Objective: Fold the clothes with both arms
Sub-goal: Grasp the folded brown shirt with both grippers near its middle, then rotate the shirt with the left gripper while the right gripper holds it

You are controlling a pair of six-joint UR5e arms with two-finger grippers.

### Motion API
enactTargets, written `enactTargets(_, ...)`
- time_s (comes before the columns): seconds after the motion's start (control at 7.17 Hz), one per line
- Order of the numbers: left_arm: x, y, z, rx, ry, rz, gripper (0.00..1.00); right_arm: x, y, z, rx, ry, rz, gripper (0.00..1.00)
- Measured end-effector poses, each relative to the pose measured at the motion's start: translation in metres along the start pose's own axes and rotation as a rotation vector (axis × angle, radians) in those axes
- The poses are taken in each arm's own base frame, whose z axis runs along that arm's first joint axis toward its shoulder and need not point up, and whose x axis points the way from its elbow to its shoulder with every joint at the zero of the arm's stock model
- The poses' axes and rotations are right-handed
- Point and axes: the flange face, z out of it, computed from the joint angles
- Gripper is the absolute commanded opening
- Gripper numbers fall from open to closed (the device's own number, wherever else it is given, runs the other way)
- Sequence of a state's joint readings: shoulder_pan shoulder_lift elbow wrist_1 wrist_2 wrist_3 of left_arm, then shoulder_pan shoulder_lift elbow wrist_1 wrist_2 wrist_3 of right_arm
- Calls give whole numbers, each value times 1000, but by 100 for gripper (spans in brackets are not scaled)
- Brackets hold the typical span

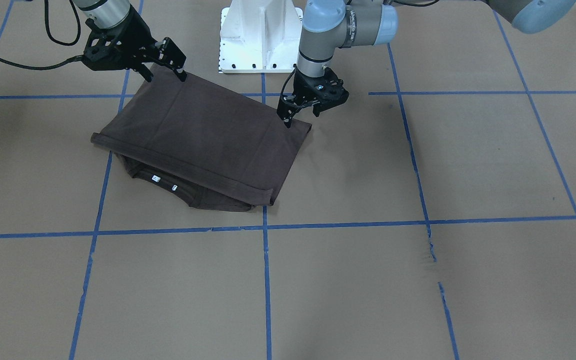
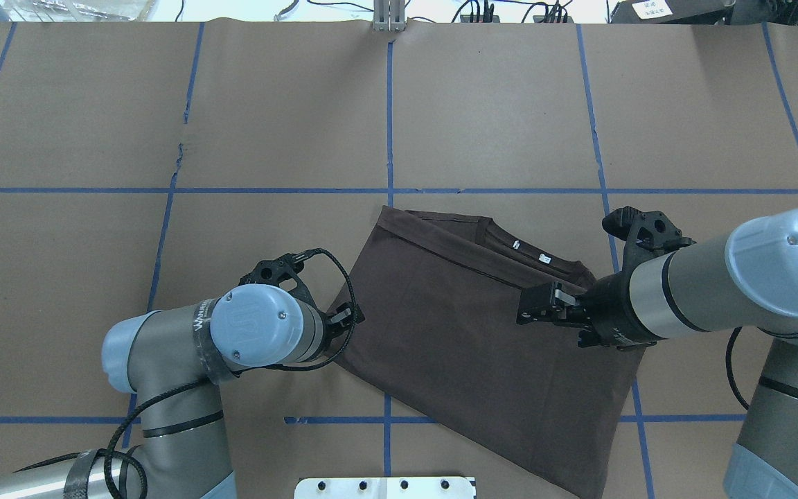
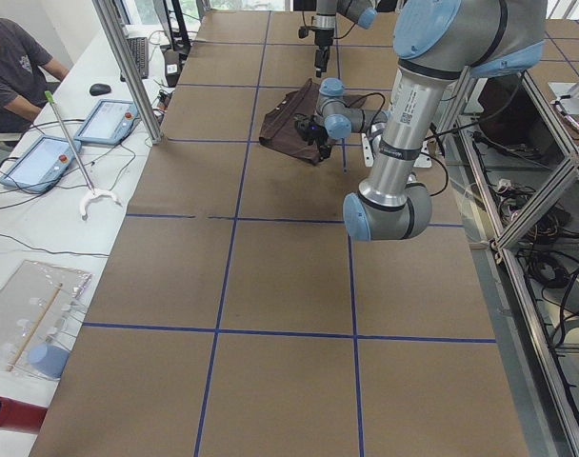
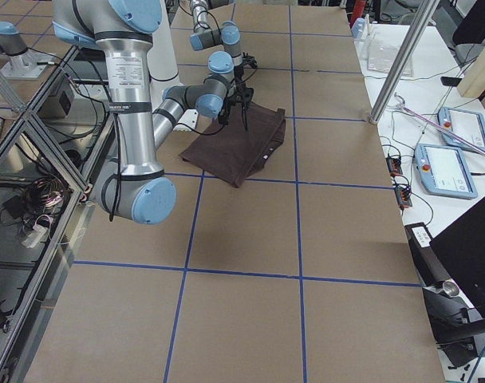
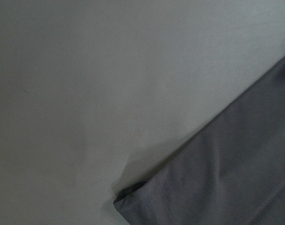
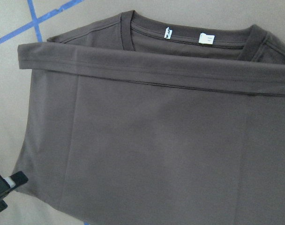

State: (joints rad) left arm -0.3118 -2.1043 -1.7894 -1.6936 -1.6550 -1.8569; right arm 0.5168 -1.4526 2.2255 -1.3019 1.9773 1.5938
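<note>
The dark grey-brown T-shirt [image 1: 203, 135] lies folded in half on the brown table, its hem edge laid just short of the collar [image 1: 168, 182]; it also shows in the overhead view [image 2: 468, 339]. My right gripper [image 1: 164, 76] is open, its fingers spread high above the shirt. My left gripper [image 1: 302, 116] is open at one corner of the shirt's folded edge nearest the robot. The left wrist view shows only a shirt corner [image 5: 227, 178]. The right wrist view looks down on the shirt [image 6: 147, 140], with one fingertip [image 6: 6, 185] at the lower left.
The white pedestal base [image 1: 260, 35] stands just behind the shirt. Blue tape lines [image 1: 265, 280] grid the table. An operator [image 3: 18, 57] sits at a side desk with tablets [image 3: 104, 119] beyond the table's far edge.
</note>
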Motion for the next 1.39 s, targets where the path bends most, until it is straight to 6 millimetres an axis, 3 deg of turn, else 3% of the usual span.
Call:
enactTargets(0.14, 1, 0, 5, 8, -6, -8, 70, -2, -2, 0, 6, -3, 1, 100)
enactTargets(0.42, 0, -1, 10, 16, -13, -14, 15, -4, -4, -1, 13, -7, 2, 100)
enactTargets(0.56, -1, -1, 11, 17, -15, -11, 0, -4, -6, -2, 16, -8, 3, 100)
enactTargets(0.98, 0, -5, 8, 21, -12, 31, 0, -4, -8, -2, 18, -8, 3, 100)
enactTargets(1.39, 6, -44, -7, 55, 9, 10, 0, -4, -8, -5, 16, -11, 4, 100)
